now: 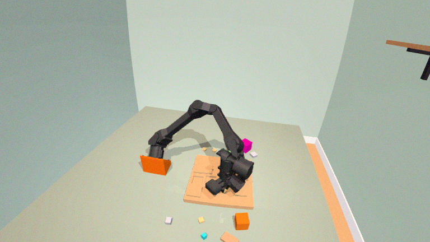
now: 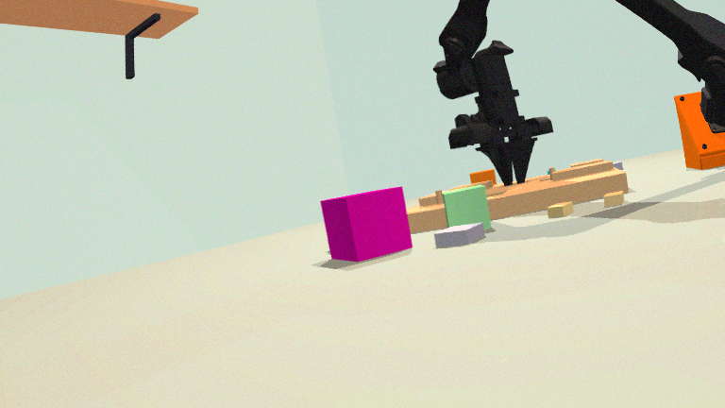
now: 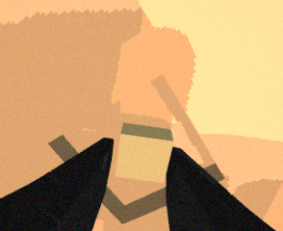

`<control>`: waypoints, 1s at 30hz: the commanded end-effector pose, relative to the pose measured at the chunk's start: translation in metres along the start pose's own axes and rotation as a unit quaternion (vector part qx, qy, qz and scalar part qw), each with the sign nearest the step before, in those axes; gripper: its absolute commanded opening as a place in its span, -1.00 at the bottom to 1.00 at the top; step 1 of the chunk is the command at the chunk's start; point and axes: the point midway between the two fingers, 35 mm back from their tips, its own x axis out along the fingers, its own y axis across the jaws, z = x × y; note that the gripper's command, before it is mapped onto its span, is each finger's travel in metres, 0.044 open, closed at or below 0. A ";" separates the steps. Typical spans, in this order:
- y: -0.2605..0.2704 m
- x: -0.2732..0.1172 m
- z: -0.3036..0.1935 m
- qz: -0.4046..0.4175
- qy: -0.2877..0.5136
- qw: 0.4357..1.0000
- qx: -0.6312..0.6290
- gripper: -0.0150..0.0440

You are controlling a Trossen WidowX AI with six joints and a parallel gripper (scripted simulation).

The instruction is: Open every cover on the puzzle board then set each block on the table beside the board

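Observation:
The tan puzzle board (image 1: 218, 203) (image 2: 524, 208) (image 3: 156, 58) lies under my hand. My gripper (image 2: 513, 184) (image 3: 141, 152) points down at its top and is partly open. A pale yellow block (image 3: 143, 164) lies between the fingertips in the wrist view, with a narrow gap beside the left finger; contact on the right is unclear. Raised cover plates (image 2: 582, 171) show on the board, with upright pegs (image 2: 438, 196) (image 2: 552, 171). How far each cover stands open cannot be told, as the arm hides much of the board.
Around the board are a magenta cube (image 1: 246, 145) (image 2: 368, 224), a green block (image 2: 466, 207), a lilac tile (image 1: 253, 154) (image 2: 460, 236), an orange cube (image 1: 242, 221), small yellow blocks (image 1: 201, 219) (image 2: 560, 210), a cyan cube (image 1: 204, 236), a lilac block (image 1: 168, 220) and a tan piece (image 1: 229, 236).

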 end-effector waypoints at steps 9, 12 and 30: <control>0.000 -0.004 0.000 0.000 0.000 1.000 0.000 -0.22; 0.000 -0.007 0.000 0.000 0.000 1.000 0.000 -0.22; -0.001 -0.031 0.000 0.001 0.000 1.000 0.002 -0.22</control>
